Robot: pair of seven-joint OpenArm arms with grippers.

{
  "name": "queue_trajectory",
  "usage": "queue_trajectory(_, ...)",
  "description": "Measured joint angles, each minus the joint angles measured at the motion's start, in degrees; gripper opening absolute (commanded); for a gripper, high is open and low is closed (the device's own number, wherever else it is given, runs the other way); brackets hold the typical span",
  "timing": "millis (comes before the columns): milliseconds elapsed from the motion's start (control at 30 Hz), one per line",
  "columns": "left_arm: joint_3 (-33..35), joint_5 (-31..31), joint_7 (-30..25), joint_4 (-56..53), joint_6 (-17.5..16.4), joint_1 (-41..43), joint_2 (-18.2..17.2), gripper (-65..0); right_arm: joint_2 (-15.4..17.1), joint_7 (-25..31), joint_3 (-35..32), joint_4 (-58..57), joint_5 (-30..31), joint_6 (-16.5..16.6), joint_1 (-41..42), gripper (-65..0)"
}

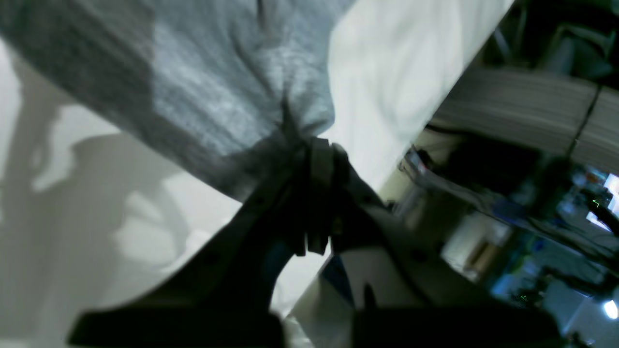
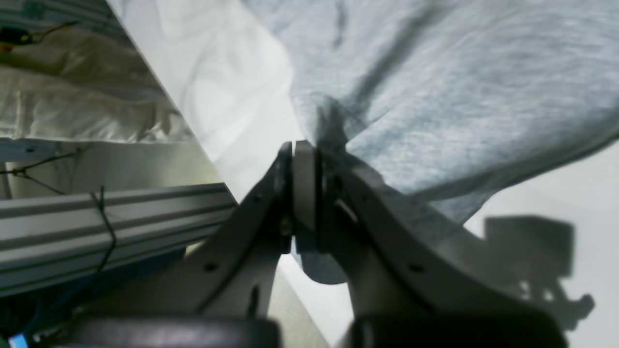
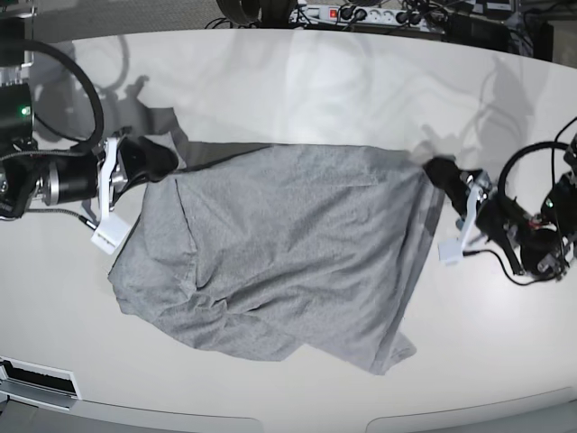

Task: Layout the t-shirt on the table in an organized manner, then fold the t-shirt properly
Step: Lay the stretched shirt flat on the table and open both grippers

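The heather-grey t-shirt lies spread and rumpled across the middle of the white table, stretched between my two arms, with one corner trailing toward the front. At the shirt's upper right corner, my left gripper is shut on the fabric. The left wrist view shows that gripper pinching bunched cloth of the t-shirt. My right gripper holds the upper left corner. Up close in the right wrist view, this gripper has its jaws pressed together on a fold of the t-shirt.
A power strip with cables sits past the table's far edge. The table's side edge runs close beside each gripper in the wrist views. An aluminium rail lies below the edge on the right arm's side. Cables loop around the left arm.
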Motion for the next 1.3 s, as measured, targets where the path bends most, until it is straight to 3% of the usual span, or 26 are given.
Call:
queue_trajectory(133, 0.0, 0.1, 0.0, 5.9, 0.0, 1.9, -1.7, -65.0, 1.0, 0.1, -0.2, 6.6, -2.1, 0.0, -4.7, -65.0)
queue_trajectory(233, 0.0, -0.2, -0.3, 11.8, 0.1, 2.3, -3.5, -65.0, 4.5, 0.1, -0.9, 12.1, -4.4, 0.0, -7.6, -65.0)
queue_trajectory(400, 0.0, -0.1, 0.0, 21.1, 0.1, 2.1, -9.8, -65.0, 9.8, 0.1, -1.1, 16.9, -7.3, 0.0, -11.7, -65.0)
queue_trajectory(567, 0.0, -0.1, -0.1, 28.3, 0.0, 2.1, -13.7, -65.0, 9.9, 0.2, -1.1, 17.0, -7.1, 0.0, -11.9, -65.0)
queue_trajectory(833, 0.0, -0.1, 0.0, 33.9, 0.0, 2.0, -23.6, -65.0, 9.9, 0.2, -1.1, 17.0, -4.5, 0.0, -11.9, -65.0)
queue_trajectory(1300, 0.1, -0.2, -0.4, 34.1, 0.0, 13.8, -24.2, -65.0, 9.9, 0.2, -1.1, 17.0, -3.6, 0.0, -11.9, -65.0)
